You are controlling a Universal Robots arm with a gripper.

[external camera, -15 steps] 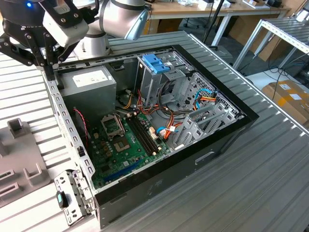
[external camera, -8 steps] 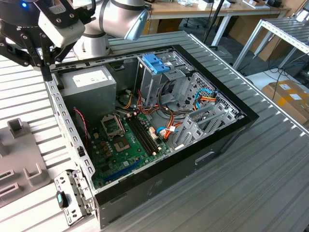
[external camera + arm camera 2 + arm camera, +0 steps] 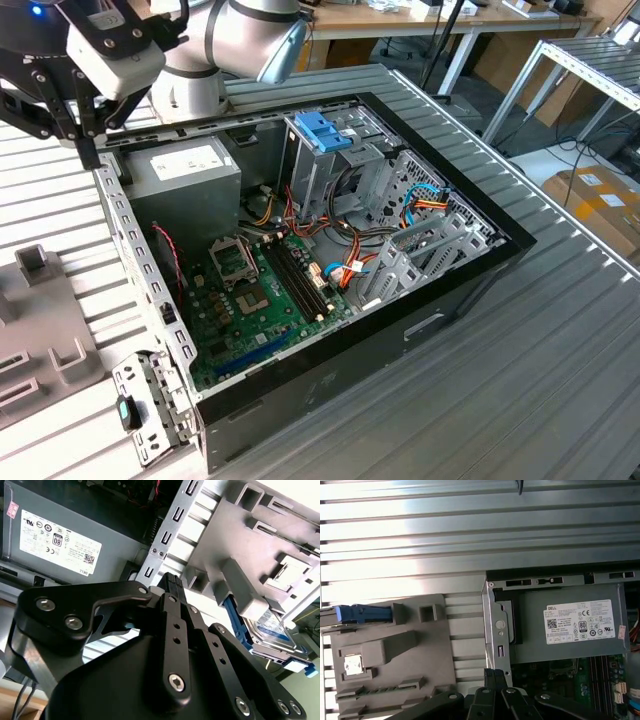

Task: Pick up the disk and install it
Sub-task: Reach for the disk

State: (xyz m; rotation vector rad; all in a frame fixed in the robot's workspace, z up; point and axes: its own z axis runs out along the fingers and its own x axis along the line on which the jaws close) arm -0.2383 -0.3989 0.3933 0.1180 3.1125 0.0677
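Observation:
The disk (image 3: 274,629) is a silver drive with a white and blue label and blue side rails. It rests in a grey plastic fixture (image 3: 235,540) beside the open computer case (image 3: 400,330). In the first wrist view one blue rail of the disk (image 3: 362,613) shows at the fixture's (image 3: 385,650) edge. My gripper (image 3: 88,152) hangs above the case's corner by the power supply, apart from the disk. Its black fingers (image 3: 495,676) look shut together with nothing held. In the second wrist view the gripper (image 3: 172,580) points at the case wall.
A grey power supply with a white sticker (image 3: 185,175) fills the case's back corner. The metal drive cage with a blue plastic top (image 3: 325,135) stands beside it, above the motherboard (image 3: 260,290) and cables. The case's perforated wall (image 3: 130,250) sits below the gripper.

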